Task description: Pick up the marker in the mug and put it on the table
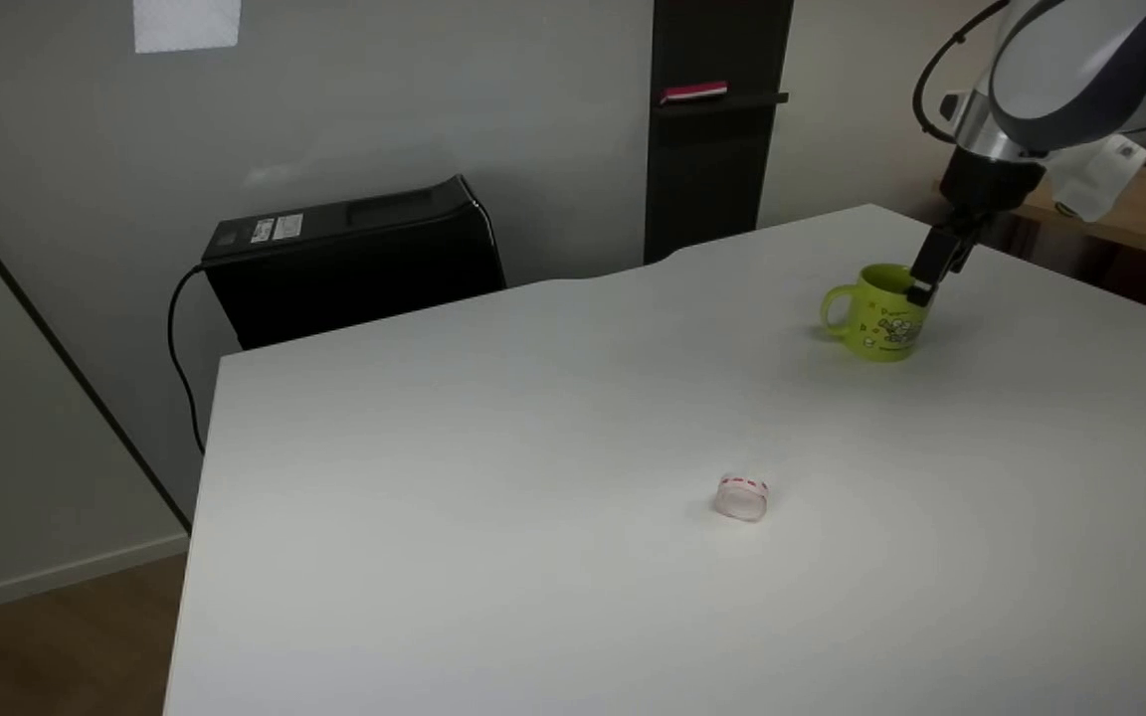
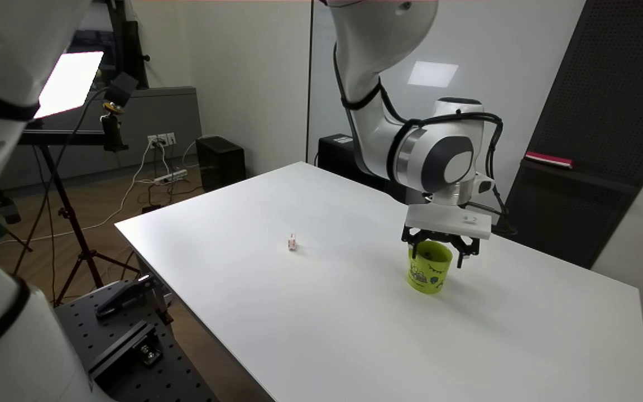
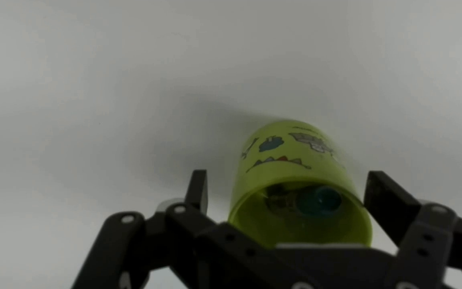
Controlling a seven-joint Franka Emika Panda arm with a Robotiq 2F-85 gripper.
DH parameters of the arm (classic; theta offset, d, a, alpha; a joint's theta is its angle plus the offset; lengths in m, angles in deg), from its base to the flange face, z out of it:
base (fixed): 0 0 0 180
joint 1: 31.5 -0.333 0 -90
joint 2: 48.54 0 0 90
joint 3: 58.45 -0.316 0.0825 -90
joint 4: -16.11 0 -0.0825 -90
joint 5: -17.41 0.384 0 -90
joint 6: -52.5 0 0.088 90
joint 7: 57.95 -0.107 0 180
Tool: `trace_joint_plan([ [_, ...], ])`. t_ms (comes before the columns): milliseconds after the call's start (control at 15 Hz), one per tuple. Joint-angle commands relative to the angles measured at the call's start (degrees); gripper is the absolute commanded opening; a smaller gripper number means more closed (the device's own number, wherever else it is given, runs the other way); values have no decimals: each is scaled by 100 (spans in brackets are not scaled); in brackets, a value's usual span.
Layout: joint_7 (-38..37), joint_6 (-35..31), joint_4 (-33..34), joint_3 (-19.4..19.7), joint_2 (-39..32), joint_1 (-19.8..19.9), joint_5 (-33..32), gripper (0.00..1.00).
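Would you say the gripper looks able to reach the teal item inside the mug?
Probably not yet: the teal item shows inside the mug, but the gripper looks too widely open to enter.

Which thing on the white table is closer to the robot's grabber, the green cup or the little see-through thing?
The lime-green mug: the open gripper hangs close by its rim, while the small clear red-marked piece lies well away from both.
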Motion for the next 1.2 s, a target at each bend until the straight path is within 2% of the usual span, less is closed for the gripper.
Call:
trace_joint_plan([
  [0, -310, 190, 337, 49, -139, -54, -147, 100],
  [667, -462, 422, 604, 98, -203, -126, -245, 100],
  [733, -475, 443, 616, 103, -223, -126, -244, 75],
  [800, -485, 464, 639, 118, -252, -133, -256, 75],
  [867, -499, 492, 663, 129, -281, -138, -262, 69],
  [1133, -591, 680, 757, 207, -329, -205, -330, 40],
])
